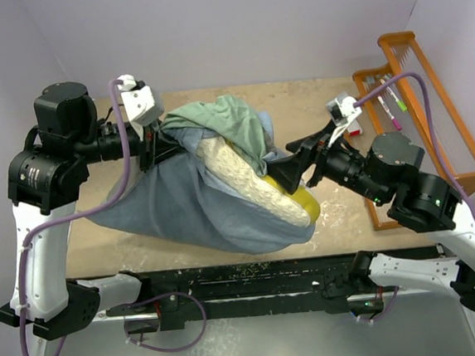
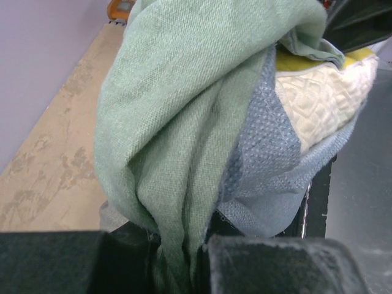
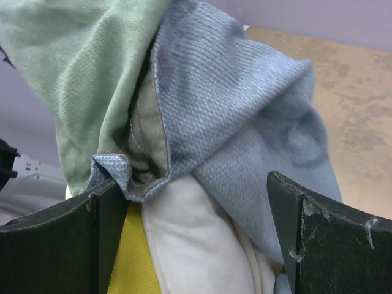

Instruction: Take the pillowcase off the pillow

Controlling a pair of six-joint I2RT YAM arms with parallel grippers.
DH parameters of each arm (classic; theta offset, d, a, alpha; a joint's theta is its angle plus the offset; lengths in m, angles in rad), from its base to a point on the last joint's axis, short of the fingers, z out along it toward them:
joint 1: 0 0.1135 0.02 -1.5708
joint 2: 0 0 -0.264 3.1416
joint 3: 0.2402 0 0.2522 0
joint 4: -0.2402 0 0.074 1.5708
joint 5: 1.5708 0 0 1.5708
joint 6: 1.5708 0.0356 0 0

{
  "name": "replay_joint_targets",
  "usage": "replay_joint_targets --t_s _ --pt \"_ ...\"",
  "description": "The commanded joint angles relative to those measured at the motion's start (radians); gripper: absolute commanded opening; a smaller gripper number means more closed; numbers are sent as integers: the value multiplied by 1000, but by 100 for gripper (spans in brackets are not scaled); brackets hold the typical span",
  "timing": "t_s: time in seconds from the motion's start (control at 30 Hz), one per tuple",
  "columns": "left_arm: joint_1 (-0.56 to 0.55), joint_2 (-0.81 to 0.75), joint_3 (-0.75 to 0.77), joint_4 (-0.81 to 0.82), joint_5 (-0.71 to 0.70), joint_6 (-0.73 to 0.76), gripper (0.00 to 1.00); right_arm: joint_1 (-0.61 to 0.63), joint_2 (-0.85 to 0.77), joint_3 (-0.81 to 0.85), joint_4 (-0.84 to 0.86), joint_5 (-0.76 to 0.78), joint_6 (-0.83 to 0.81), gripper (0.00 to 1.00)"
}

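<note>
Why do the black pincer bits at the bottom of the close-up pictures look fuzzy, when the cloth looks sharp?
They sit too near the lens. In the left wrist view the left pincer is a soft dark blur while the pillowcase weave is crisp. In the right wrist view the right pincer edges are slightly soft, and the pillow between them shows clearly. The top view is evenly lit and sharp, with some glare on the shiny surface at the bottom.

Lavender walls (image 1: 232, 20), tan table (image 1: 313, 88), orange rack (image 1: 431, 103)

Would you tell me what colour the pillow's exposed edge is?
Yellow, along the cream-white quilted pillow; it shows best in the right wrist view.
</note>
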Motion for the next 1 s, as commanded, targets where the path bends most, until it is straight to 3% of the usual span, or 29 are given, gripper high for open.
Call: replay_joint_targets --t_s 0.0,0.27,0.5,0.97 --pt "3 -25 -11 95 -31 -1 0 11 22 36 85 -168 -28 93" --pt "3 -13 -103 123 -230 12 0 14 -34 74 80 -76 -35 94" --pt "3 -19 -120 140 -208 -3 0 14 -13 5 41 -151 -2 93" --pt "3 -46 -87 32 -71 61 0 14 -27 39 -130 -7 -51 94"
